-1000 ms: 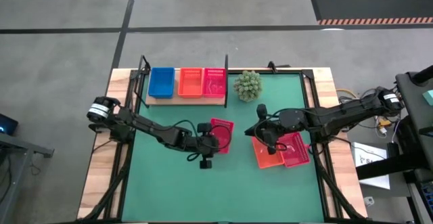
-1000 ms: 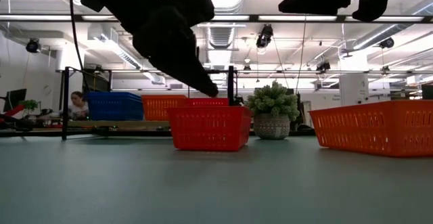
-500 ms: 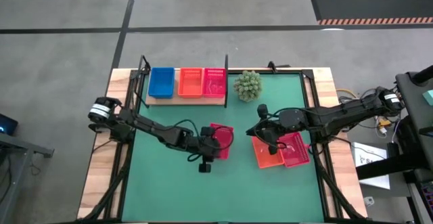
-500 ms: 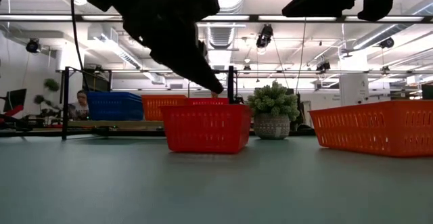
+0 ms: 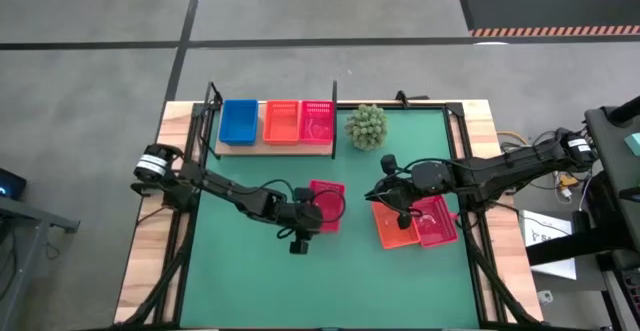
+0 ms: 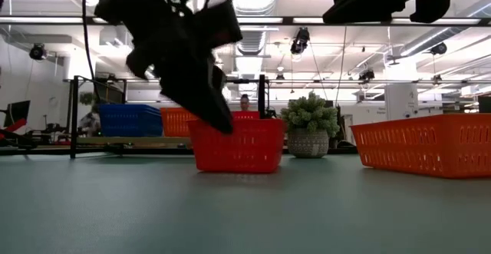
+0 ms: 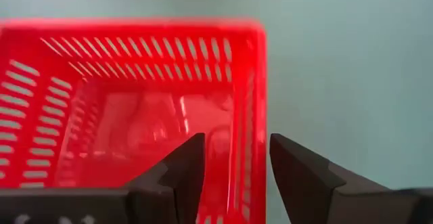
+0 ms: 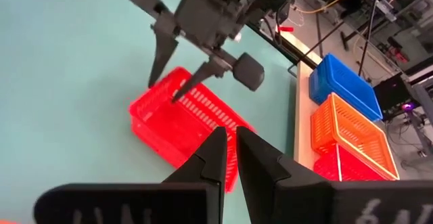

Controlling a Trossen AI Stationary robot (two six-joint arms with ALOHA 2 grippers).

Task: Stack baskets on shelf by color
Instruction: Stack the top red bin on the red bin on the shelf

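Observation:
A red-pink basket [image 5: 328,206] [image 7: 128,109] stands flat on the green mat near the middle. My left gripper [image 5: 312,216] [image 7: 237,137] is open and low over it, one finger inside and one outside the wall that faces the near edge. My right gripper [image 5: 393,199] [image 8: 230,130] is shut on nothing and hovers above an orange basket [image 5: 395,229] that sits beside another red-pink basket [image 5: 438,219]. The shelf [image 5: 275,147] at the far left carries a blue basket [image 5: 239,121], an orange basket [image 5: 282,121] and a red-pink basket [image 5: 317,121]. My left gripper straddles the red-pink basket's near wall [image 7: 254,149], close to its left corner, slanting down from the table's left. One finger [image 7: 186,173] is inside and the other [image 7: 298,176] outside. I cannot tell whether either finger touches the wall.
A spiky green plant in a pot [image 5: 366,126] stands right of the shelf's black post [image 5: 333,96]. Bare green mat [image 5: 250,281] lies along the near side. In the low view the room with a person shows beyond the table.
My left gripper has come down over the red-pink basket and tipped steeper, its fingers now around the basket's wall. The basket has slid a little toward the near edge.

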